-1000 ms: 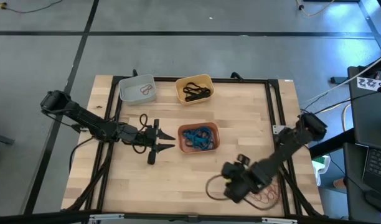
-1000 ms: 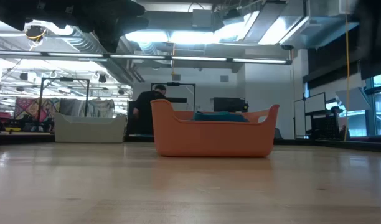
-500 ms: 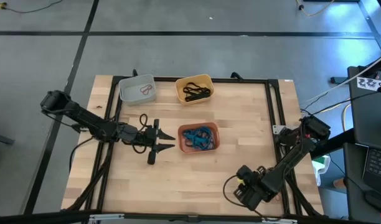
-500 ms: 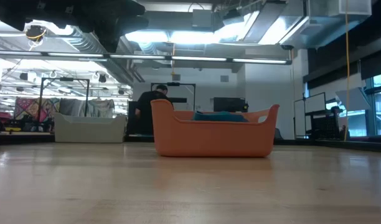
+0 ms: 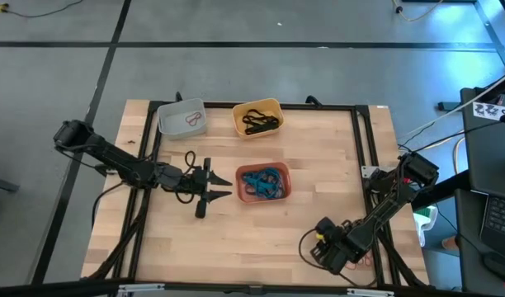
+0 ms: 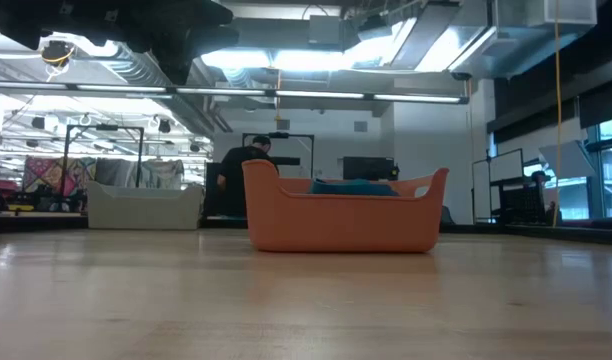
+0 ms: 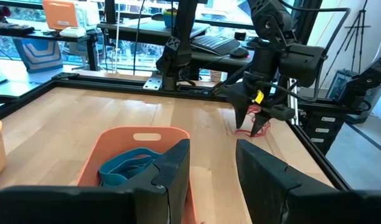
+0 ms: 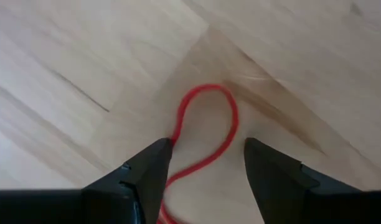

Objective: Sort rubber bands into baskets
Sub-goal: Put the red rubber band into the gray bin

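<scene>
Three baskets stand on the wooden table: a grey-white one [image 5: 182,118] holding a red band, a yellow one [image 5: 258,117] holding black bands, and a salmon one [image 5: 263,183] holding blue bands [image 7: 131,165]. My left gripper [image 5: 224,188] hovers open and level just left of the salmon basket. My right gripper [image 5: 328,254] points down at the near right corner, open, over a small heap of red rubber bands [image 7: 259,127]. In the right wrist view a red band's loop [image 8: 206,121] lies flat on the wood between the two fingers. My right gripper stands astride the red band's loop from above. One strand [image 8: 175,134] runs right past one fingertip [image 8: 154,163]; I cannot tell whether it touches.
A black metal frame [image 5: 364,157] borders the table, and black cables [image 5: 186,158] lie near the left arm. Bare wood stretches between the salmon basket and the right gripper. Beyond the table, desks and a person [image 6: 241,165] show in the room.
My right gripper has sunk toward the table and shifted toward the near right corner, rolling about its own axis as it went; it now covers most of the red bands. Its arm has folded lower.
</scene>
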Robot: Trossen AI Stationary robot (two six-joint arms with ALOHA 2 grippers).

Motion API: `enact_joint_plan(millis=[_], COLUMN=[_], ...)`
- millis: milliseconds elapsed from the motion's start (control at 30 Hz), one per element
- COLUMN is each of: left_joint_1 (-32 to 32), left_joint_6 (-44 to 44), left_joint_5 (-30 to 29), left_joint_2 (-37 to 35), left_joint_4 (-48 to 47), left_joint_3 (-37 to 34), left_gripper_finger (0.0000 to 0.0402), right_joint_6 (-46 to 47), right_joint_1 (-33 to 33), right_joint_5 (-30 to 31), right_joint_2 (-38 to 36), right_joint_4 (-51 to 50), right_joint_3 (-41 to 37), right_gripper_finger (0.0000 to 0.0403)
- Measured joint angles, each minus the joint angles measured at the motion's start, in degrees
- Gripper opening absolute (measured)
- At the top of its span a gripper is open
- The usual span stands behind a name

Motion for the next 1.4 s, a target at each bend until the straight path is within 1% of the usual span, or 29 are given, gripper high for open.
enact_joint_plan(millis=[100, 200, 300, 500, 567, 733, 867, 1167, 1300, 1400], left_joint_1=[0.0, 0.0, 0.0, 0.0, 0.0, 0.0, 0.0, 0.0, 0.0, 0.01], left_joint_6=[0.24, 0.35, 0.35, 0.37, 0.38, 0.39, 0.36, -2.45, -2.49, -2.51], left_joint_5=[0.0, 0.0, 0.0, 0.0, 0.0, 0.0, 0.0, 0.0, 0.0, 0.0], left_joint_2=[0.0, 0.0, 0.0, 0.0, 0.0, 0.0, 0.0, 0.0, 0.0, 0.0], left_joint_4=[-0.02, -0.02, -0.02, -0.05, -0.05, -0.07, -0.07, -0.13, -0.13, -0.25], left_joint_3=[0.0, 0.0, 0.0, 0.0, 0.0, 0.0, 0.0, 0.0, 0.0, 0.0], left_gripper_finger=[0.0127, 0.0127, 0.0127, 0.0127, 0.0127, 0.0127, 0.0127, 0.0127, 0.0127, 0.0127], right_joint_6=[-1.08, -1.33, -1.68, -3.51, -4.82, -8.94, -13.21, -25.55, -32.83, -40.4], right_joint_1=[-0.02, -0.02, -0.05, -0.04, -0.04, -0.02, -0.22, -0.78, -2.51, -4.72], right_joint_5=[0.67, 0.91, 1.05, 2.98, 3.77, 7.31, 14.63, 26.56, 31.21, 33.45], right_joint_2=[0.02, 0.08, 0.11, 0.2, 0.22, 0.34, 0.39, 0.22, 0.2, 0.15], right_joint_4=[1.05, 1.07, 1.03, 1.91, 2.14, 3.77, 6.67, 13.09, 15.09, 17.77], right_joint_3=[0.0, 0.0, 0.0, 0.0, 0.0, -0.11, -0.11, -0.11, -0.11, -0.11], right_gripper_finger=[0.0206, 0.0182, 0.0138, 0.0033, 0.001, 0.0011, 0.0004, 0.0001, 0.0001, 0.0001])
